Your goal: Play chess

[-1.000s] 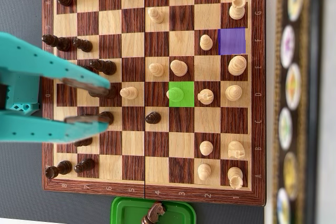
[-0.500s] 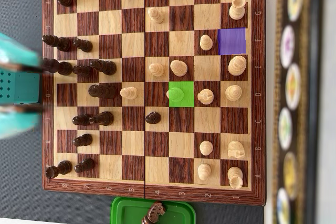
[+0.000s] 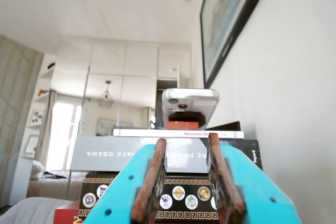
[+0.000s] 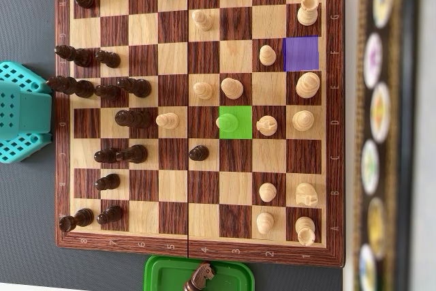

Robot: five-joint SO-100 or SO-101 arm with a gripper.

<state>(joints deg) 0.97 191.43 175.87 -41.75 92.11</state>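
Chessboard (image 4: 197, 247) seen from above, its ranks numbered left to right in the overhead view, with my gripper (image 3: 185, 148) raised clear of it.

The board lies flat on the grey table (image 4: 27, 236); dark pieces crowd its left half, light pieces its right. A light pawn (image 4: 227, 123) stands on a green-tinted square (image 4: 244, 114), and a violet-tinted square (image 4: 301, 53) sits empty nearer the right edge. One dark pawn (image 4: 198, 152) stands alone just left of centre. Below the board's lower edge, a green tray (image 4: 163, 272) holds a dark knight (image 4: 199, 277). In the overhead view only my teal arm (image 4: 20, 110) shows, at the left edge beside the board. In the wrist view my fingers (image 3: 149, 179) point level toward a stack of books (image 3: 173, 153) topped by a phone (image 3: 190, 103); they are parted, with nothing between them.
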